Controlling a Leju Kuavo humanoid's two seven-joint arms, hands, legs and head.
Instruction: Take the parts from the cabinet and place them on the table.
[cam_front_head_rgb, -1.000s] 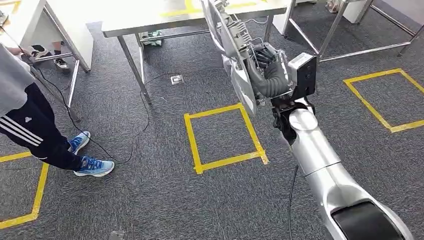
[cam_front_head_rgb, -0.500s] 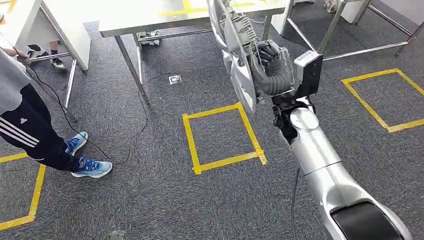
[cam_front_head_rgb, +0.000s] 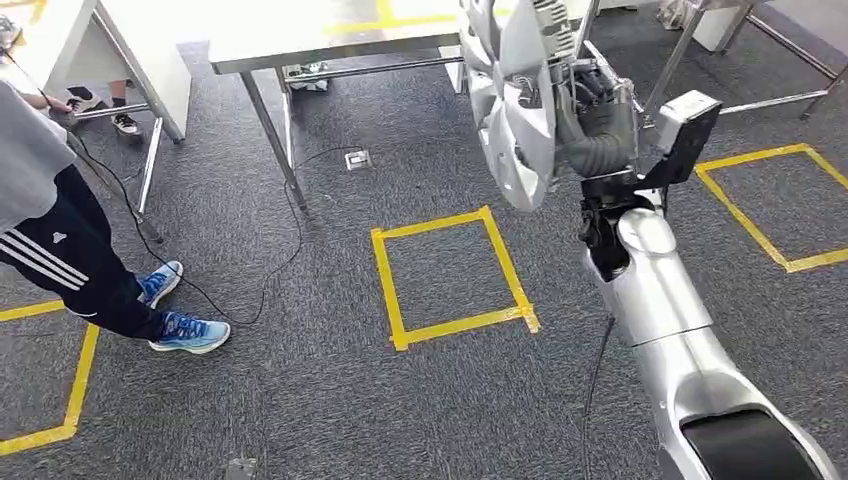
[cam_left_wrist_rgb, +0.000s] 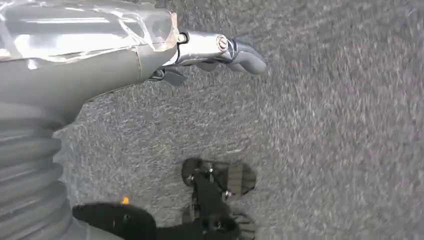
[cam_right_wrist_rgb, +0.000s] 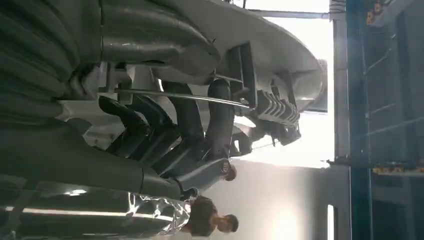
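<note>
Between the earlier head frames and now the whole scene shifts only slightly: carpet, yellow tape square (cam_front_head_rgb: 455, 276) and steel table (cam_front_head_rgb: 330, 40) sit almost where they were, so we take the body as nearly stationary and the arm as the mover.

The right arm (cam_front_head_rgb: 660, 300) has swung up and toward its own side. The wrist camera box now sits above the tape outline on the right rather than over bare carpet.

The carried part, a silver wheel cover (cam_front_head_rgb: 515, 100), has risen with it. It stands on edge, face turned to the left, its upper rim now cut by the frame top and overlapping the near edge of the tabletop in the picture.

The right hand (cam_front_head_rgb: 590, 115) grips the cover from behind, dark fingers (cam_right_wrist_rgb: 220, 115) hooked through the ribbed back and wire ring.

The left hand (cam_left_wrist_rgb: 220, 50) hangs over carpet holding nothing, fingers apart.

A person (cam_front_head_rgb: 60, 220) stands at the left, feet unmoved.

Reading: transport phase, cover lifted to about tabletop height. We judge the set-down is near; clearing the table edge is the risk.
</note>
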